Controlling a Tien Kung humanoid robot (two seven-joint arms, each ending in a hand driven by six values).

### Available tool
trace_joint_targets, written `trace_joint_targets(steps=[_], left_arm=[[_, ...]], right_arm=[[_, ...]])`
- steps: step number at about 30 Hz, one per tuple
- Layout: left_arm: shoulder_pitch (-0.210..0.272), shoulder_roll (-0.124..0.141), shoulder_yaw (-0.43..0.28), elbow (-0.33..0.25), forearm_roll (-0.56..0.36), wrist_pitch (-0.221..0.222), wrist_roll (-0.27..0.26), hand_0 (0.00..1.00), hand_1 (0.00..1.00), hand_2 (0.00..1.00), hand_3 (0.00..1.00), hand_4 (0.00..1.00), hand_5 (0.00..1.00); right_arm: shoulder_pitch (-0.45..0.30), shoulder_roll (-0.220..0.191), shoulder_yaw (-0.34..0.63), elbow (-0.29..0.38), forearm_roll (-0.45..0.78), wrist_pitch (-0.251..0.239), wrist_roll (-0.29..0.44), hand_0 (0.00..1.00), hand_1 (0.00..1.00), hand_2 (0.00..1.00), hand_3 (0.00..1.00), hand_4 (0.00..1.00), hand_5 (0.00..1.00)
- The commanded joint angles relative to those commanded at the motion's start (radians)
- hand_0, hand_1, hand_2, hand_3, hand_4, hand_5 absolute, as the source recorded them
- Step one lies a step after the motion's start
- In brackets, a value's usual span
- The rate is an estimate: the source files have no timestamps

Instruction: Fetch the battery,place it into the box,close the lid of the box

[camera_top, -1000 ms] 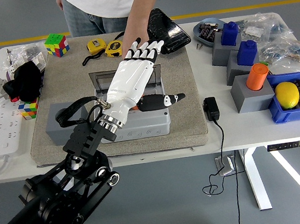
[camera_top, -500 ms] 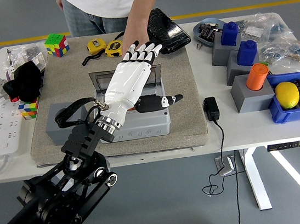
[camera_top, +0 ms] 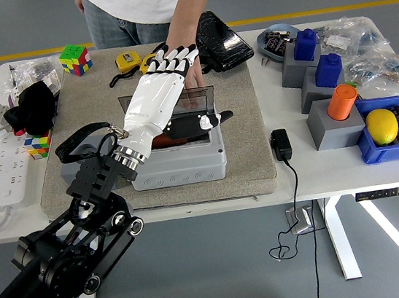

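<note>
— Grey floor, a yellow line, and a white table crowded with odds and ends. Where's the box?

— On the tan mat, mid-table: a grey box with its clear lid standing open at the back.

— And the robot?

— Its left hand is stretched flat over the box, fingers straight and together, thumb out to the side. It's gripping nothing. Only a dark fingertip of the right hand is visible.

— Battery in yet?

— I can't say. Something reddish shows inside, under the palm, but the hand hides most of it, and I can't pick out a battery anywhere else.

— Who's at the far side?

— A person in a white shirt, one hand reaching down to the lid's far edge, just beyond the robot's fingertips.

— So what's left?

— The lid, certainly. I'd guess the flat hand is placed to swing it down, if the battery is inside.
</note>
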Motion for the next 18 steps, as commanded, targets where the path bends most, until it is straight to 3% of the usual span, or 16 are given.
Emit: trace_joint_targets(steps=[7, 14, 17, 18], left_arm=[[-0.004, 0.013, -0.038, 0.018, 0.019, -0.106, 0.110, 0.998, 0.998, 0.998, 0.998, 0.998, 0.998], [-0.010, 0.032, -0.060, 0.032, 0.019, -0.155, 0.145, 0.998, 0.998, 0.980, 0.985, 0.998, 0.998], [-0.005, 0.046, -0.060, 0.014, 0.019, -0.147, 0.144, 0.998, 0.998, 0.980, 0.985, 0.998, 0.998], [-0.003, 0.050, -0.060, 0.006, 0.019, -0.140, 0.143, 0.855, 0.738, 0.776, 0.830, 0.998, 0.998]], right_arm=[[-0.002, 0.000, -0.003, 0.000, 0.003, -0.001, 0.000, 0.822, 0.768, 0.748, 0.794, 0.998, 0.998], [0.000, 0.000, 0.002, 0.000, 0.000, -0.002, -0.002, 0.822, 0.767, 0.748, 0.793, 0.998, 0.998], [0.000, -0.001, 0.005, 0.000, -0.001, -0.002, -0.002, 0.822, 0.767, 0.748, 0.793, 0.998, 0.998], [0.000, -0.001, 0.005, 0.000, -0.001, -0.002, -0.002, 0.822, 0.767, 0.748, 0.794, 0.998, 0.998]])
